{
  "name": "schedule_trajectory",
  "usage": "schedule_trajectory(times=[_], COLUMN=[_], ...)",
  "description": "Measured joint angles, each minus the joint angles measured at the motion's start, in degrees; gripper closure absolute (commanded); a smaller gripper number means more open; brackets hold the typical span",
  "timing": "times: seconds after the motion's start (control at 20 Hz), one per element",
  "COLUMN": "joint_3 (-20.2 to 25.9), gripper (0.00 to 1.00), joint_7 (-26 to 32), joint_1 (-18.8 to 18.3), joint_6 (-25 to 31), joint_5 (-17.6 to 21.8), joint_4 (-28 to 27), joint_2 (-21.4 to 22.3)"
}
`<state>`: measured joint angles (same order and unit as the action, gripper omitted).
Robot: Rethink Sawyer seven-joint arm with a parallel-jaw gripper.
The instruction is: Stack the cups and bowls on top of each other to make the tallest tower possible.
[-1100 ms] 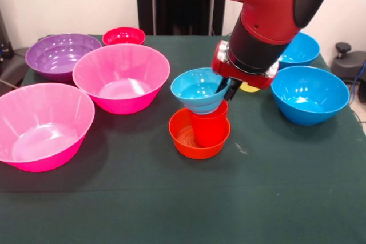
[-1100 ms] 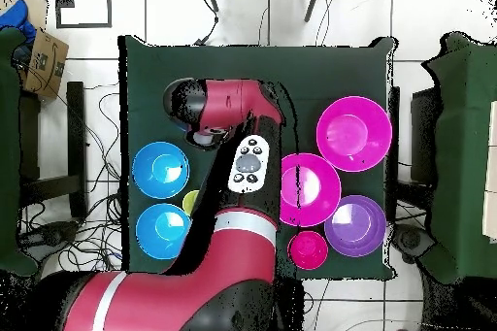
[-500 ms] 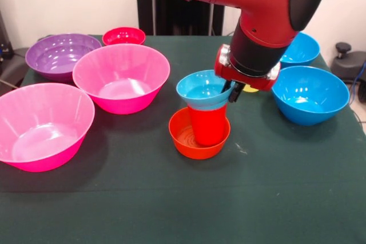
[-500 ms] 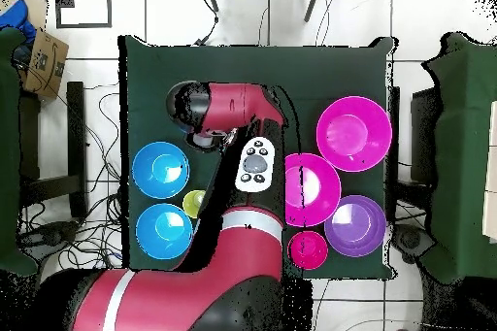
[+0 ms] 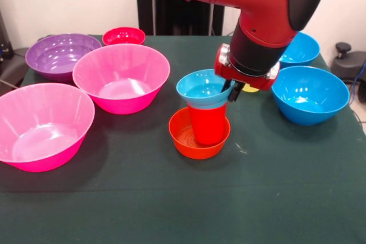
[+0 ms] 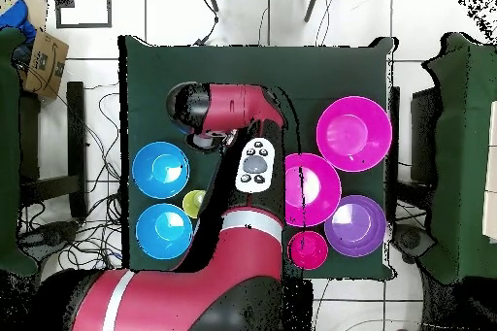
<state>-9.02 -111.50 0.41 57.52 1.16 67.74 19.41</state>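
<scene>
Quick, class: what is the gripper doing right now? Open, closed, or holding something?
Gripper: at the rim of the light-blue bowl that sits on the red cup; closed, holding that bowl.

The scene is being lit evenly and brightly from above. Soft shadows are being cast on the table beside the pink bowls and under the orange bowl. Pale glare is being reflected inside the glossy bowls. Both views are being kept in focus.

A dark green table carries pink, purple, blue, red and orange bowls.
</scene>
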Motion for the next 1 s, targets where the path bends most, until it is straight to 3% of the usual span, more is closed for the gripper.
schedule_trajectory(times=[1.0], joint_3=[0.05], gripper=[1.0], joint_7=[0.0], joint_1=[0.0], joint_6=[-3.05], joint_5=[0.0], joint_4=[0.59], joint_2=[1.43])
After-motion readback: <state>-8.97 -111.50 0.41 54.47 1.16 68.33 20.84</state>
